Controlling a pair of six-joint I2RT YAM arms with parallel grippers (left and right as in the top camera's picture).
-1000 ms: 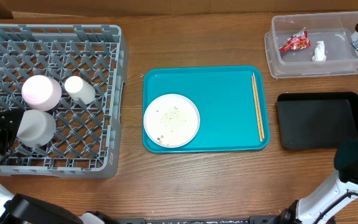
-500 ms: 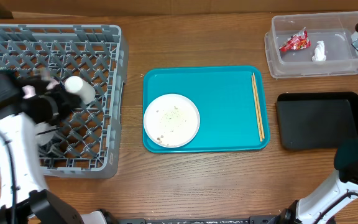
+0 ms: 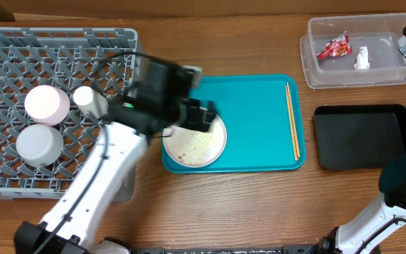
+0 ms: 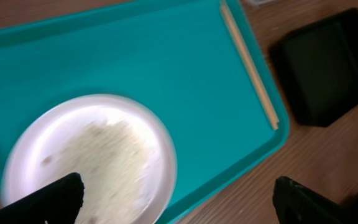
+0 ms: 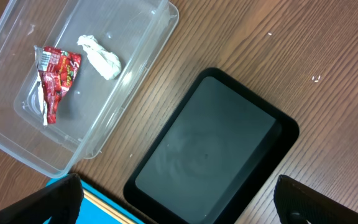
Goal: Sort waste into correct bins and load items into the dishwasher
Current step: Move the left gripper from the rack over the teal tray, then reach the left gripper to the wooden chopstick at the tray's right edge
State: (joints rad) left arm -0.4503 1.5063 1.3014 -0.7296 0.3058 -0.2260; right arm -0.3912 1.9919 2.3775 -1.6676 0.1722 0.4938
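My left gripper (image 3: 201, 116) hangs open over the large white plate (image 3: 192, 144) on the teal tray, nothing between its fingers. In the left wrist view the plate (image 4: 92, 149) carries whitish food scraps (image 4: 114, 155), and one finger (image 4: 61, 196) sits above its near edge. Wooden chopsticks (image 3: 292, 120) lie along the tray's right side. The grey dish rack (image 3: 62, 39) holds a grey bowl (image 3: 39, 143), a pale dish (image 3: 46, 104) and a small white cup (image 3: 90, 101). My right gripper (image 5: 179, 199) is open above the black tray (image 5: 213, 146). The clear tub (image 3: 358, 74) holds the red wrapper (image 3: 333, 47) and white tissue (image 3: 361, 58).
The teal tray (image 3: 252, 99) lies mid-table between the rack and the two bins. The black tray (image 3: 364, 136) sits just right of it, with the clear tub behind. Bare wooden table runs along the front edge.
My left arm has swung right from the dish rack to above the plate, and its jaws now stand open. The right arm has not moved.
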